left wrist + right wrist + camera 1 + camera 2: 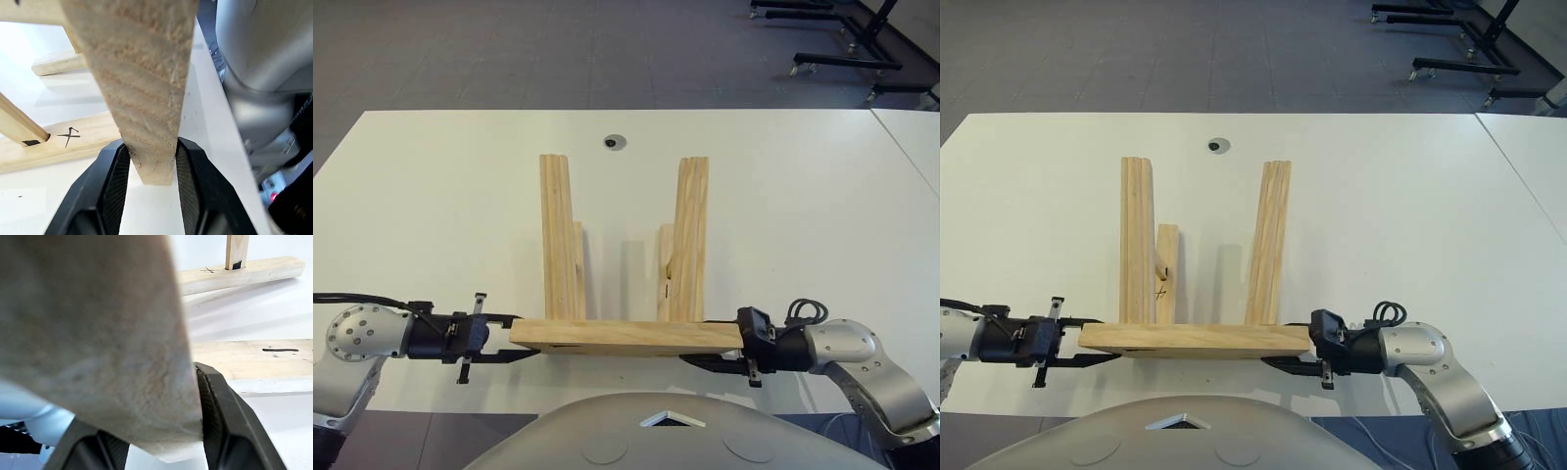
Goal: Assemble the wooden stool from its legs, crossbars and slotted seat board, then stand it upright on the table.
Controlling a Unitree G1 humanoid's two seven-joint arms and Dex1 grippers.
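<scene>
Wrist view: left end effector (pixel 151 147) clamps seat board (pixel 142 83)

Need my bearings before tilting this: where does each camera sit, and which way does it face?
Left eye, right eye: on the head, looking forward and down at the table; both arms show.
Left wrist: looks along the left gripper, shut on one seat board end.
Right wrist: looks along the right gripper, shut on the other end.
All share the seat board.
</scene>
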